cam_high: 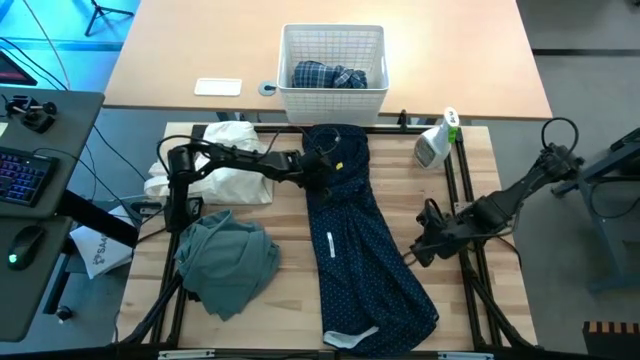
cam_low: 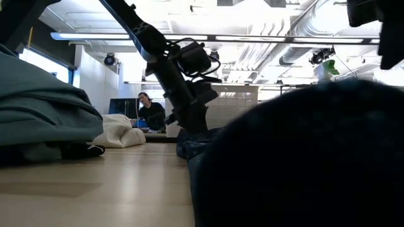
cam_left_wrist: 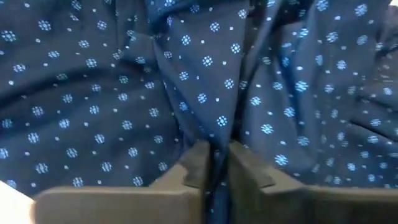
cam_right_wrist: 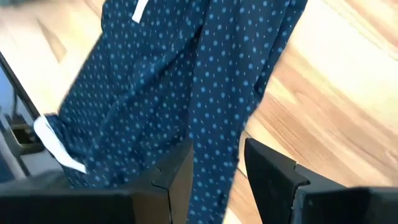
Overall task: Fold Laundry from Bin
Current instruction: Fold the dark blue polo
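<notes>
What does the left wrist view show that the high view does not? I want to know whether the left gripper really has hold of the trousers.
Only the left wrist view: the left gripper pinched shut on a fold of the navy dotted trousers.

Only the high view: the bin with the plaid shirt inside, the grey-green top, the white cloth, a spray bottle, and the right gripper beside the trousers.

Both: the left gripper on the trousers' upper end.

No readable text, brand, number or sign is found in any view. Dark marks are seen on a white sheet (cam_high: 100, 252) beside the desk (cam_high: 280, 230), but they cannot be made out.
</notes>
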{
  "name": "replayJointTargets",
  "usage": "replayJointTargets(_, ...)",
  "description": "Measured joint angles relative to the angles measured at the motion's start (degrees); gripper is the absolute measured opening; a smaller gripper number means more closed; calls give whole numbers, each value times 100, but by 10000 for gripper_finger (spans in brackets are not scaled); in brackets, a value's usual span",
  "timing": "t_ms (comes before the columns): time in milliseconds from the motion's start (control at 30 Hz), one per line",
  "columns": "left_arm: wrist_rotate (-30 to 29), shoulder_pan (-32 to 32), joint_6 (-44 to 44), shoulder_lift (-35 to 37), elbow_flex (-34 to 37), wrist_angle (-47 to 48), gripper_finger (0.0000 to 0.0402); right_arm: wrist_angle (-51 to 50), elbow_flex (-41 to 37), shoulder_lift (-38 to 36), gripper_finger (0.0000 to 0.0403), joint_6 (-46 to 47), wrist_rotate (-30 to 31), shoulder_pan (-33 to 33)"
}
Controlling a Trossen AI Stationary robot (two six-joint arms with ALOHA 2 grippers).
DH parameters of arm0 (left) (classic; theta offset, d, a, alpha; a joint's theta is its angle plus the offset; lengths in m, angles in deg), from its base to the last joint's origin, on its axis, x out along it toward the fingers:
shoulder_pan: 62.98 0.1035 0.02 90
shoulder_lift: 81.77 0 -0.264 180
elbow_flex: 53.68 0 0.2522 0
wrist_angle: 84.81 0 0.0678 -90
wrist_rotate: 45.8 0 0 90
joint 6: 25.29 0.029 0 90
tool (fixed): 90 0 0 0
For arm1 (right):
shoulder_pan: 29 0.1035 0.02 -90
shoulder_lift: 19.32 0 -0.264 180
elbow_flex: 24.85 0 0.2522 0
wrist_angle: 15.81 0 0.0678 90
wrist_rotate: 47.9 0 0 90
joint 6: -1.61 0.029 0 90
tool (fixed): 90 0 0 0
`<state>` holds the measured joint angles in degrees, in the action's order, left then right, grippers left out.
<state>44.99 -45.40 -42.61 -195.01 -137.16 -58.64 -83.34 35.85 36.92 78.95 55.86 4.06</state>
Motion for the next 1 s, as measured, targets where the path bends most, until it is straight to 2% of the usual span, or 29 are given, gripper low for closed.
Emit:
replayJointTargets(67,-91,-75,-19,98,0,-62,8,-48,0,1,139,-25,182,165)
replayJointTargets(300,-534,-283,36,632,-450,-51,1,-41,2,1,139,250,826,641)
replayJointTargets(500,-543,-242,897,833,-1284,-137,1,-63,2,177,139,667,1312,817)
replayJointTargets(633,-543,25,1454,853,-1626,-188,0,-19,2,480,139,1070,1561,815)
replayJointTargets(733,-547,340,1637,831,-1618,142,0,69,2,786,139,1290,1376,815)
replayJointTargets(833,-486,638,1925,672,-1615,593,0,234,2,1165,139,1532,870,825)
replayJointTargets(1000,161,994,2265,229,-1613,742,0,612,2,1845,140,2037,190,904)
